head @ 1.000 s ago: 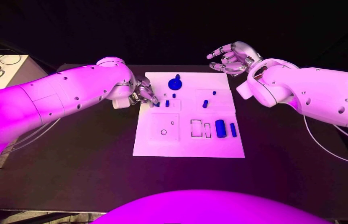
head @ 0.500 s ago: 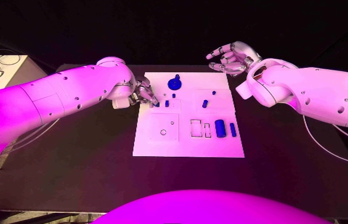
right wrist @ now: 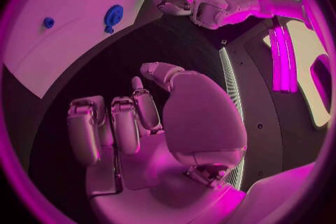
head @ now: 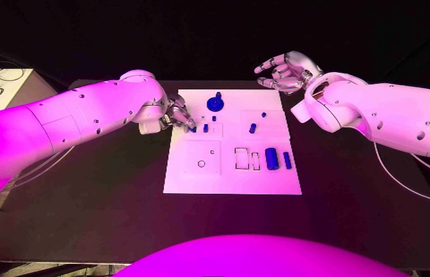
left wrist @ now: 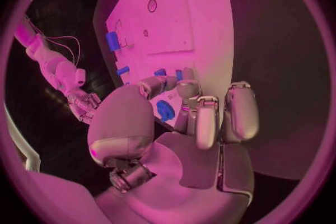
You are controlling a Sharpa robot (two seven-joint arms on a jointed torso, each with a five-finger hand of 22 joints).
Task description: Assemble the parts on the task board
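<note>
The left hand sits at the task board's left edge, about ten o'clock from the board's centre. Its fingers are curled in toward the board surface over a small blue part at that edge; whether they actually pinch it cannot be told, since the hand covers the contact in the head view and the wrist view shows the fingers bent close together with blue pieces just beyond their tips.

The task board lies flat in the middle of the black worktop. Just right of the left hand stand two small blue pegs, one behind the other. At twelve o'clock on the board is a round blue knob with a short stem. Toward one o'clock lie a slim blue pin and, beyond it, a tiny blue dot. Below centre are a small ring outline and two rectangular slots. At four o'clock stand a thick blue cylinder and a thinner blue bar, side by side and apart.

The right hand hovers off the board's far right corner, at one o'clock, palm turned inward, fingers loosely curled and apart, holding nothing.
</note>
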